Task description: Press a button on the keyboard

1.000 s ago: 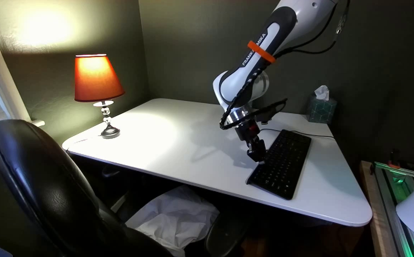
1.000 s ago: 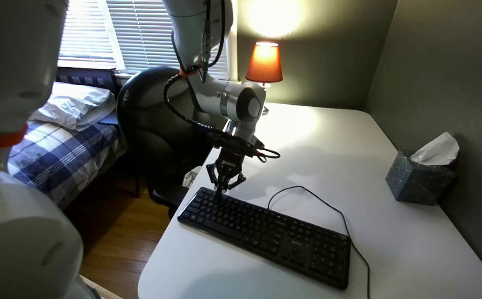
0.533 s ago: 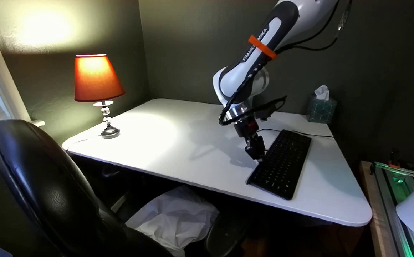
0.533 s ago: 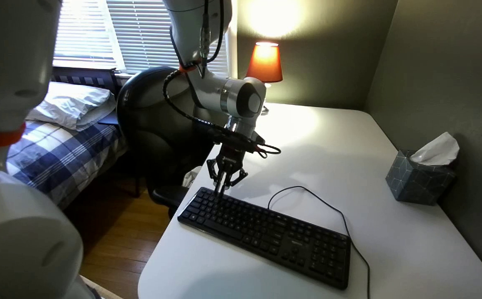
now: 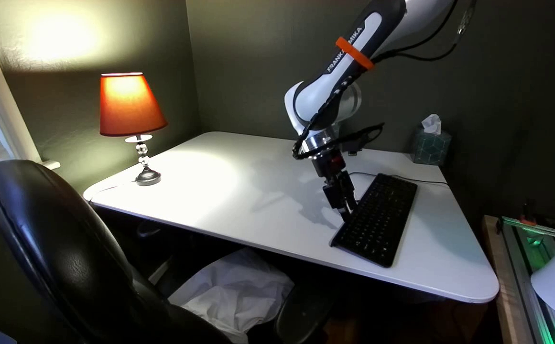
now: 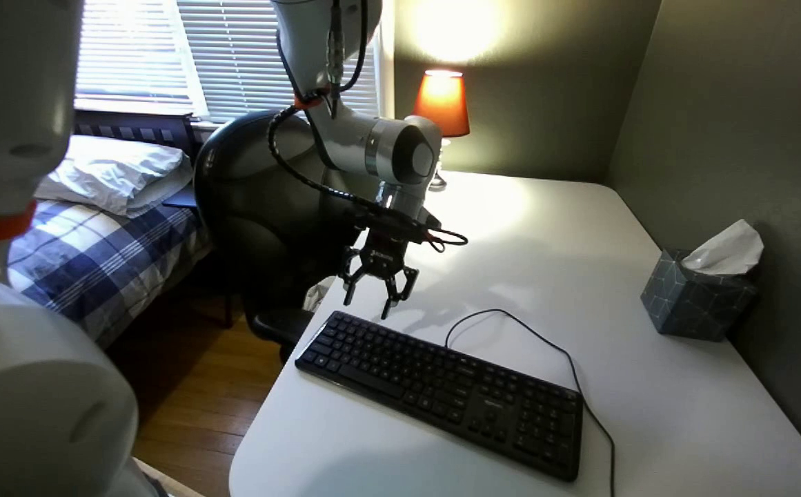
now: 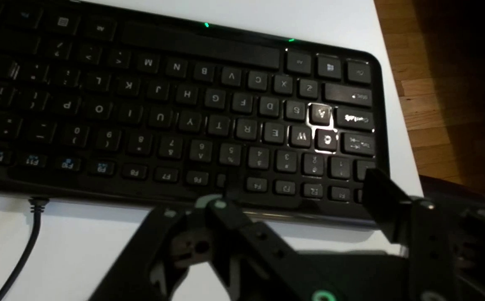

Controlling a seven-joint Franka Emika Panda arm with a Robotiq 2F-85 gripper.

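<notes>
we had the keyboard [image 6: 441, 397] flat on the white bench [image 6: 662, 414], the end opp. the num pad near the bench edge. the claw [image 6: 366, 308] hung tip-down just behind its rear long side at that same end, fingers spread well apart w/ nothing btwn them. in both exterior views we saw the arm [image 5: 313, 102] reach in from above; in an exterior view a gap showed btwn fingertips [image 6: 386, 310] and keyboard, tho exact ht. over the bench we couldn't tell. in the wrist view we read the letters upside down: one finger hid most of the key btwn f4 and f6, the other the corner by f1, and light glinted round the a and q keys [image 7: 321, 113]. the cable [image 7: 36, 225] left the rear side and ran on over the bench in both exterior views. we also noted a tissue box [image 6: 693, 300] beyond the cable, a lit lamp [image 5: 131, 105] w/ orange-red shade well apart from it, a black chair [image 5: 62, 248] alongside the bench, and a bed [image 6: 117, 255] w/ plaid cover past that
</notes>
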